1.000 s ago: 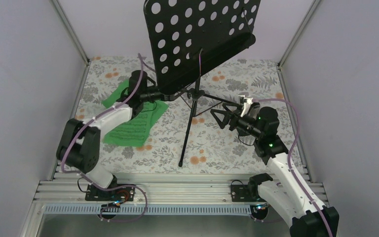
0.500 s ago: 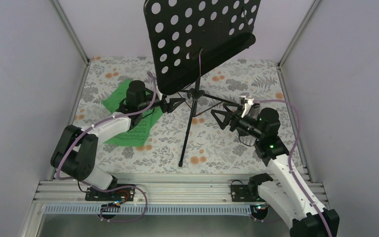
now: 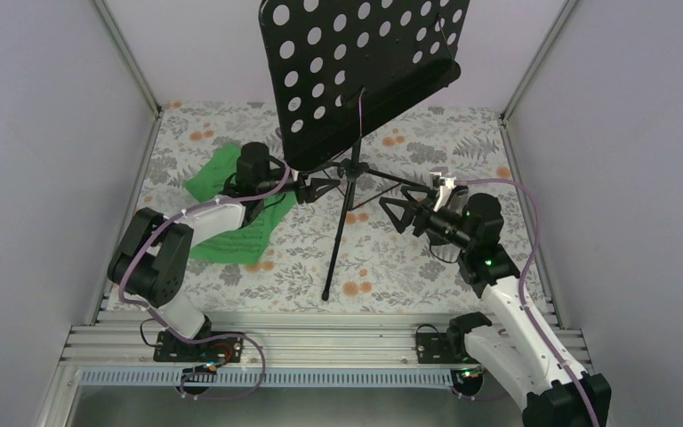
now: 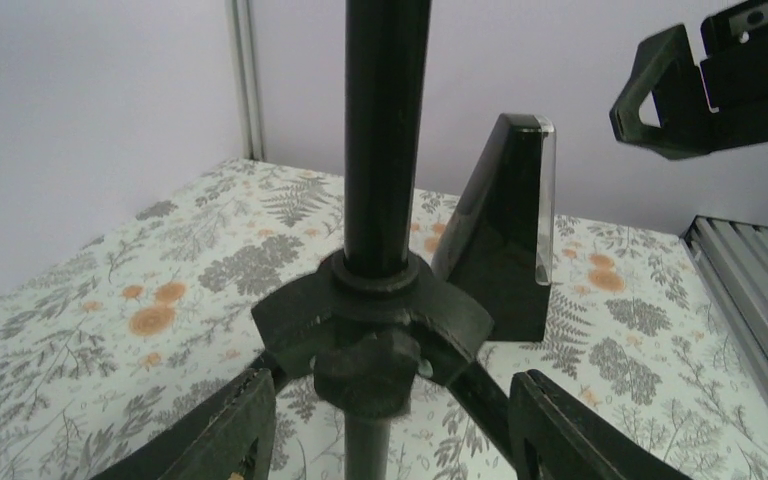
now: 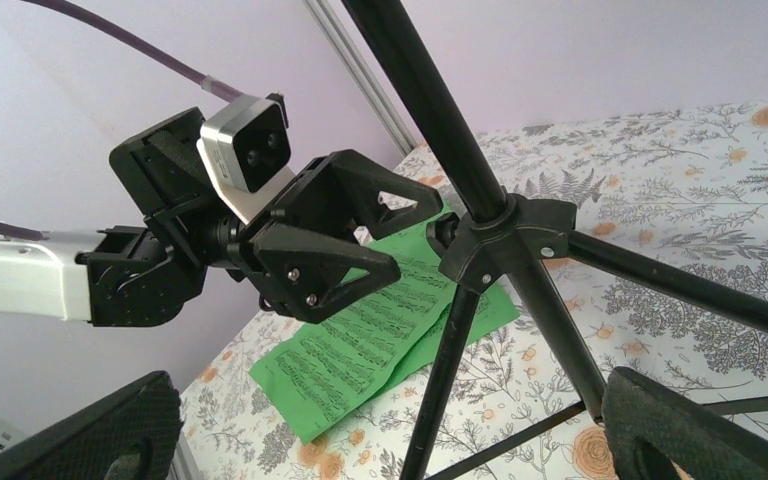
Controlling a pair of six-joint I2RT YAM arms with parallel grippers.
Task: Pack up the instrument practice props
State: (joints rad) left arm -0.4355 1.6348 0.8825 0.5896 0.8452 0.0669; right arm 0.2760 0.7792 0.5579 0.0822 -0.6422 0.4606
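Note:
The black music stand (image 3: 356, 71) stands mid-table, its hole-punched desk high above its tripod legs. In the left wrist view its pole (image 4: 385, 130) rises from the leg hub (image 4: 370, 310). My left gripper (image 3: 320, 187) is open, one jaw on each side of the hub's knob, with gaps on both sides. Green music sheets (image 3: 227, 236) lie flat on the cloth under my left arm. The dark pyramid metronome (image 4: 505, 230) stands just beyond the pole. My right gripper (image 3: 394, 212) hovers open to the right of the stand, facing the hub (image 5: 495, 240), holding nothing.
Three tripod legs splay over the floral cloth (image 3: 409, 267); one reaches toward the near edge (image 3: 327, 294). Grey walls close in the left, right and back. An aluminium rail (image 3: 320, 342) with both arm bases runs along the near edge.
My left gripper has turned and shifted slightly beside the stand's hub, its jaws narrowing. The right arm has stayed still.

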